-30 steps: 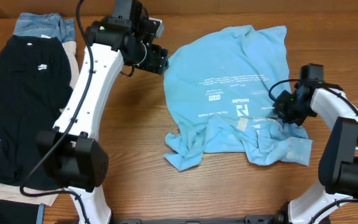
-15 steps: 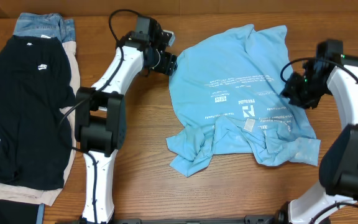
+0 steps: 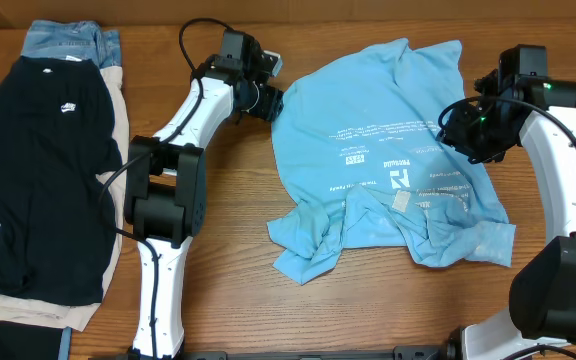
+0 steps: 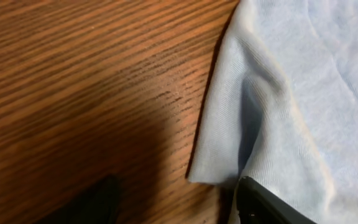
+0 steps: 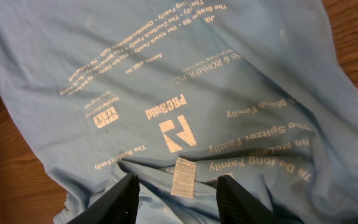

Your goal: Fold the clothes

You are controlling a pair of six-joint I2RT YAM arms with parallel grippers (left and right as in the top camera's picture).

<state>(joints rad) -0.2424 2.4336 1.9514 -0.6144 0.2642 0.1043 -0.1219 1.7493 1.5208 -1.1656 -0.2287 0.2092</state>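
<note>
overhead / left claw (image 3: 271, 102): at the left edge of the sky-blue T-shirt (image 3: 368, 110), low on the desk (image 3: 228, 250); jaw gap not readable from here
overhead / right claw (image 3: 471, 143): over the shirt's right side, by the print; gap not readable either
overhead / shirt position: desk middle-right, well apart from the black T-shirt (image 3: 38, 170) and jeans (image 3: 68, 40) at far left
overhead / shirt axis: long axis runs far edge to near edge, slightly tilted; far part spread flat, near part bunched, neck tag toward near end
left wrist / left claw (image 4: 176, 202): spread wide; corner of shirt edge (image 4: 303, 93) lies between the fingers, unpinched; one finger (image 4: 263, 204) against the fabric, other over bare desk (image 4: 73, 74)
right wrist / right claw (image 5: 178, 200): fingers (image 5: 114, 199) apart, nothing clamped
right wrist / below claw: printed chest of shirt (image 5: 166, 62), white neck tag (image 5: 182, 177) between the fingers; contact with cloth unclear
</note>
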